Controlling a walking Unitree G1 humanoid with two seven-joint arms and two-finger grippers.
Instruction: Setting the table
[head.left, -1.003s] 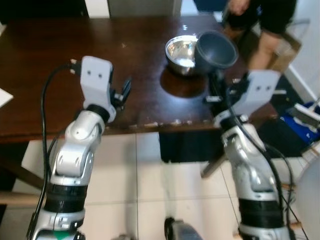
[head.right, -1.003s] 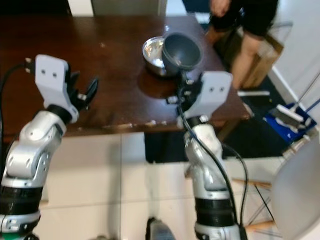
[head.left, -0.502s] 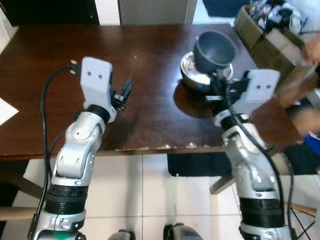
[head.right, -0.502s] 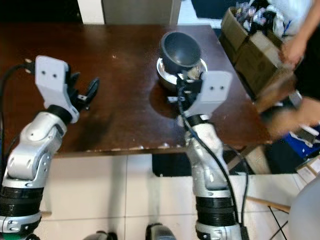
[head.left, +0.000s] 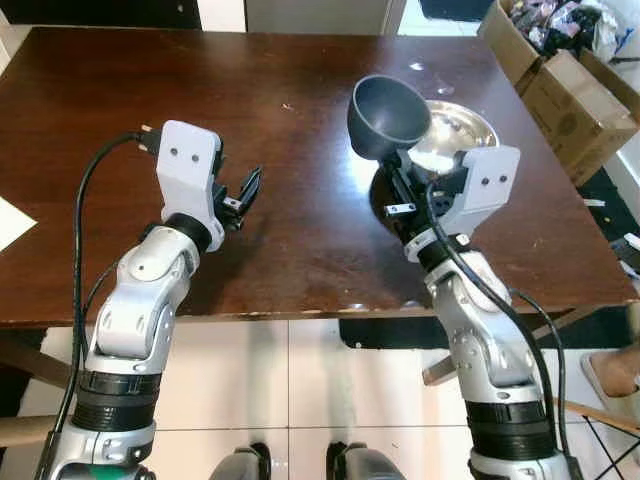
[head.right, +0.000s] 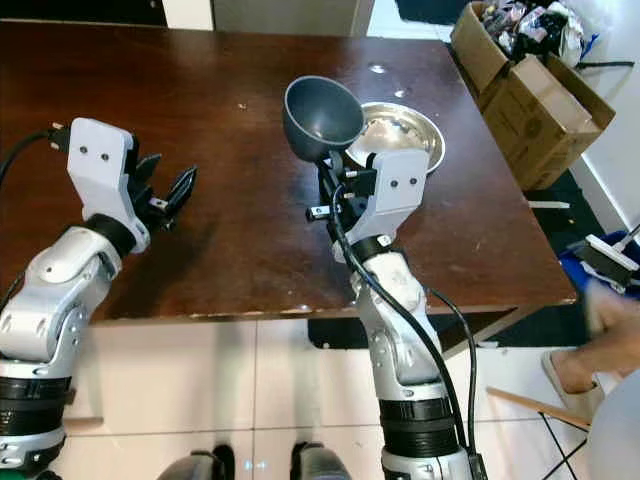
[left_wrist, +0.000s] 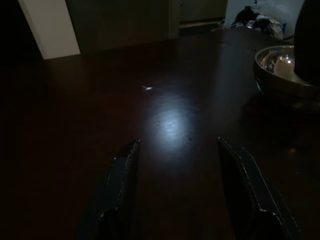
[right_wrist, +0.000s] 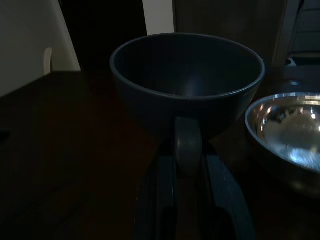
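A dark grey cup (head.left: 388, 115) with a handle hangs tilted above the dark wooden table (head.left: 150, 110), and my right gripper (right_wrist: 187, 150) is shut on its handle. Just behind and to the right of it a shiny steel bowl (head.left: 455, 125) rests on the table. In the right wrist view the cup (right_wrist: 187, 82) sits upright ahead of the fingers, with the steel bowl (right_wrist: 287, 127) beside it. Over the table's left half my left gripper (head.left: 240, 190) is open with nothing between its fingers (left_wrist: 120, 170).
Cardboard boxes (head.left: 565, 75) stand on the floor past the table's right edge. A white sheet (head.left: 12, 222) lies at the table's left edge. A person's foot (head.left: 612, 372) is on the floor at the lower right. The table's near edge (head.left: 300, 312) runs below both grippers.
The camera has moved forward over the table. My right gripper has carried the cup leftward off the steel bowl. The person at the right has moved nearer.
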